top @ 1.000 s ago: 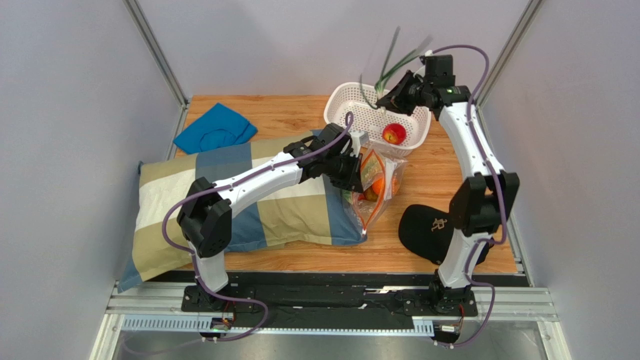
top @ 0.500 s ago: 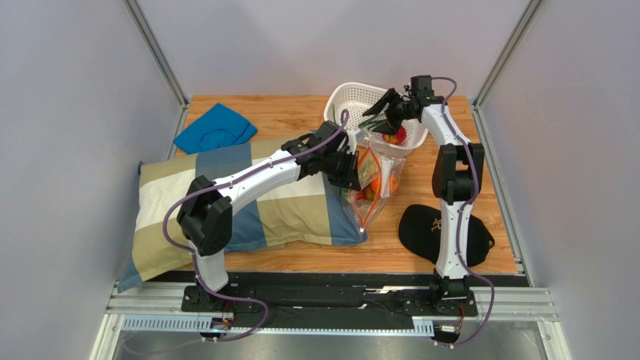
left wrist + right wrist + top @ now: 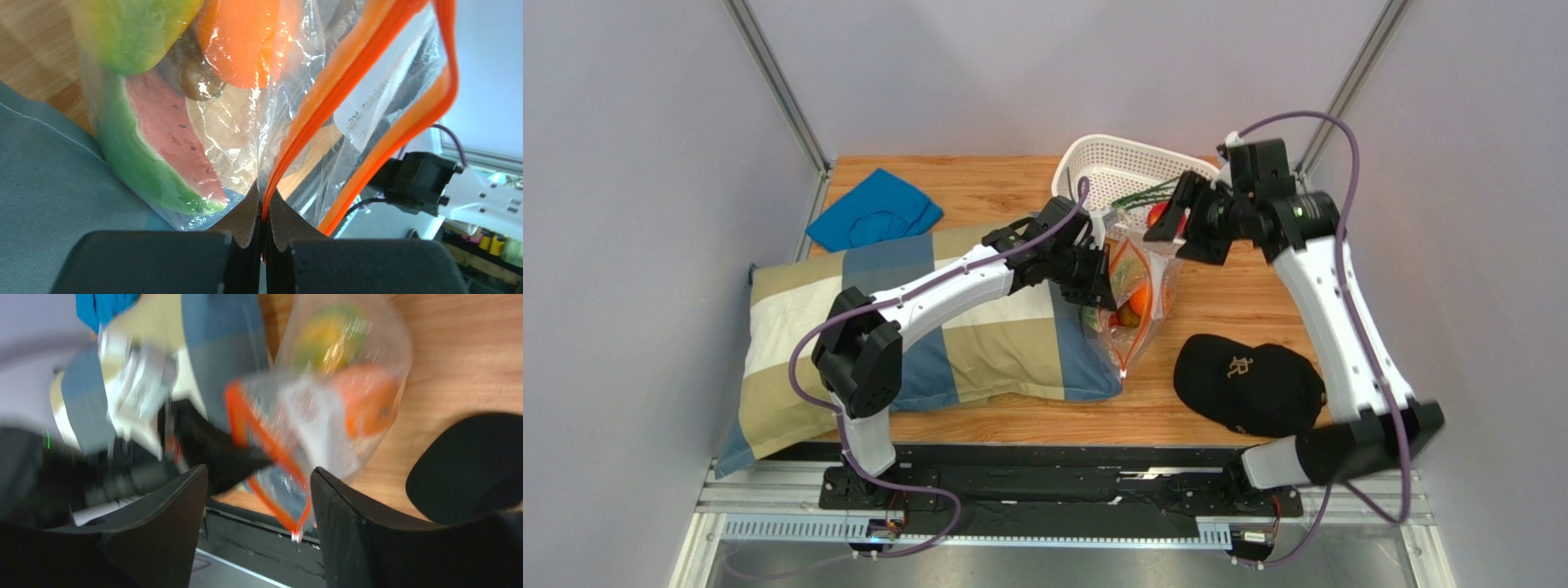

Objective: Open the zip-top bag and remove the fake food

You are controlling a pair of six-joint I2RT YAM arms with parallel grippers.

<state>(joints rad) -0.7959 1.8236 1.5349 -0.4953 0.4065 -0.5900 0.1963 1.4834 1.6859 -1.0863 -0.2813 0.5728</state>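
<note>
The zip-top bag is seen held upright at the middle of the wooden table, against the edge of a checked pillow, its orange zip strip clenched between the shut jaws of the left gripper. In the left wrist view the two halves of the strip are parted into a loop, so the mouth is judged to be open on the side away from the pinch. Several pieces of fake food are shown inside the clear plastic: a watermelon slice, an orange piece and a yellow-green piece. A red apple and a green vegetable are seen in the white basket just behind the bag. The right gripper is pictured above the bag's far end, beside the basket, its jaws released and nothing between them; its own view is blurred, but the bag is framed between the spread fingers. The opening step is judged done and the removal of food to be in hand. For the next move the open jaws would need to be lowered through the parted strip and closed on one piece while the bag is kept steady by the left grip. A black cap lies well clear at the near right.
</note>
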